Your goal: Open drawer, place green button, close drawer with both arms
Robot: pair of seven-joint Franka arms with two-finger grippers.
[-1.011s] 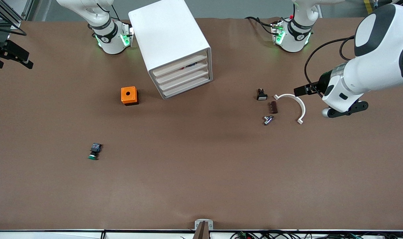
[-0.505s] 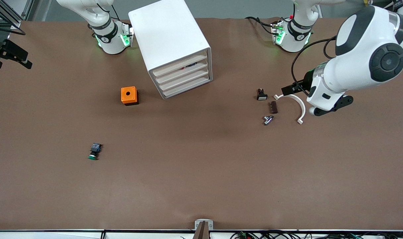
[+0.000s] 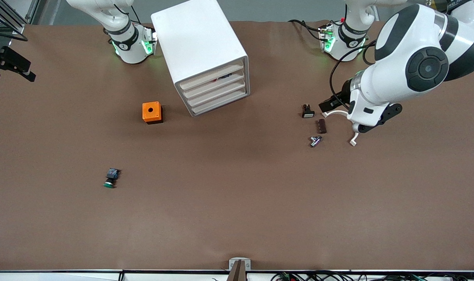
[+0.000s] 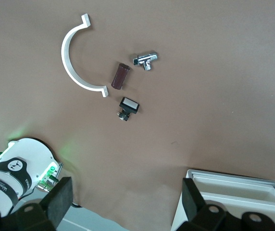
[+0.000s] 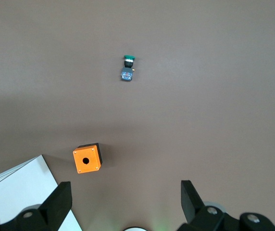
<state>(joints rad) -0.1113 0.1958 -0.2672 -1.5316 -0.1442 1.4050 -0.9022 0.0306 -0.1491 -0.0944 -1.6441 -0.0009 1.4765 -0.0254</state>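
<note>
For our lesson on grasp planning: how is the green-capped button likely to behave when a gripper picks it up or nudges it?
The button lies on its side on the table, so its round green cap might let it roll or pivot if nudged. It looks small, probably light and easily knocked. Its blocky body looks rigid and should offer flatter faces to pinch than the cap.

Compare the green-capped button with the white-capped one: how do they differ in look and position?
The button has a round green cap and a black-and-blue body; the white-capped button has a rectangular cap on a black body. The button lies alone, nearer the front camera toward the right arm's end; the white-capped button sits among small parts. Both lie on their sides.
</note>
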